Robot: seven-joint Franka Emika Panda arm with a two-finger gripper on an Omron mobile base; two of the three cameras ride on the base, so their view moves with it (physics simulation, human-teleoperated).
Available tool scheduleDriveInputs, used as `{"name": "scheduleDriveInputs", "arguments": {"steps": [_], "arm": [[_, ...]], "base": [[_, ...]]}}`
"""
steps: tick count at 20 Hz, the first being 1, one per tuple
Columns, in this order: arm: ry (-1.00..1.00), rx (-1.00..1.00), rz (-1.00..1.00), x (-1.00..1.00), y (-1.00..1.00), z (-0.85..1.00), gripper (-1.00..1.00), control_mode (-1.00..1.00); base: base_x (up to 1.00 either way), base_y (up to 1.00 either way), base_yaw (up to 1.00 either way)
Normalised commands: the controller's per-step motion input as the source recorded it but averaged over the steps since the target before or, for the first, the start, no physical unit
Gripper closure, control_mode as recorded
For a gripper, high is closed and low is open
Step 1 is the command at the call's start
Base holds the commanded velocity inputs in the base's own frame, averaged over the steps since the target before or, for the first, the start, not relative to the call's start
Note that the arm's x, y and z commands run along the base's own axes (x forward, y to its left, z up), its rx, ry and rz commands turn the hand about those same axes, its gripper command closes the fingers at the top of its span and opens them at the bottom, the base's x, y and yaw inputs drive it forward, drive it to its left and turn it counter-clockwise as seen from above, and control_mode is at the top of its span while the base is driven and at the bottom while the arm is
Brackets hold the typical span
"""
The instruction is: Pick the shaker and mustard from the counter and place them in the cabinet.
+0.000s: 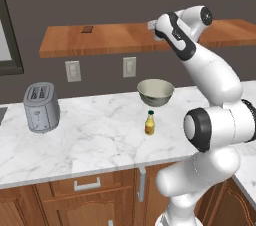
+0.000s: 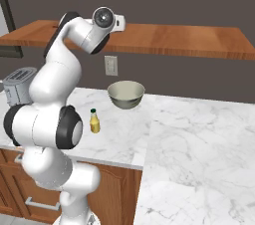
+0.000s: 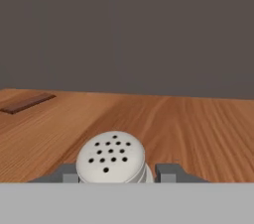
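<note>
My gripper point(image 3: 116, 174) is shut on the shaker point(image 3: 111, 158). Its white perforated cap shows between the two dark fingertips point(image 3: 168, 172), just above the brown wooden cabinet point(image 3: 198, 129). From the base cameras, the hand point(image 2: 119, 21) is raised to the level of the cabinet point(image 1: 100, 37), mostly hidden behind the arm's wrist. The mustard point(image 1: 149, 123), a yellow bottle with a dark green cap, stands upright on the marble counter point(image 1: 90, 140), in front of the bowl. In the right base view the mustard point(image 2: 94, 121) is beside the arm's elbow.
A grey-green bowl point(image 1: 156, 91) sits at the back of the counter below the cabinet. A silver toaster point(image 1: 41, 106) stands at the left. A small dark flat piece point(image 3: 27, 103) lies on the cabinet to the left. Two wall outlets point(image 1: 73, 71) are under it.
</note>
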Motion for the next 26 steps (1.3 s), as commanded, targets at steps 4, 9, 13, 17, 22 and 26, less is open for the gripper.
{"name": "scheduleDriveInputs", "arguments": {"steps": [4, 9, 13, 17, 22, 26], "arm": [[-0.01, 0.0, 0.0, 0.47, 0.0, 0.0, 1.0, -1.0], [-0.01, 0.0, 0.0, 0.42, 0.0, -0.05, 1.0, -1.0], [0.0, -0.01, 0.0, 0.35, 0.0, -0.14, 1.0, -1.0], [0.0, -0.03, 0.0, 0.17, 0.0, -0.31, 1.0, -1.0], [0.0, -0.03, 0.0, 0.09, 0.0, -0.36, 1.0, -1.0], [0.0, -0.01, 0.0, 0.0, 0.0, -0.22, -1.0, -1.0]], "base": [[0.0, 0.0, 0.0], [0.0, 0.0, 0.0], [0.0, 0.0, 0.0], [0.0, 0.0, 0.0], [0.0, 0.0, 0.0], [0.0, 0.0, 0.0]]}}
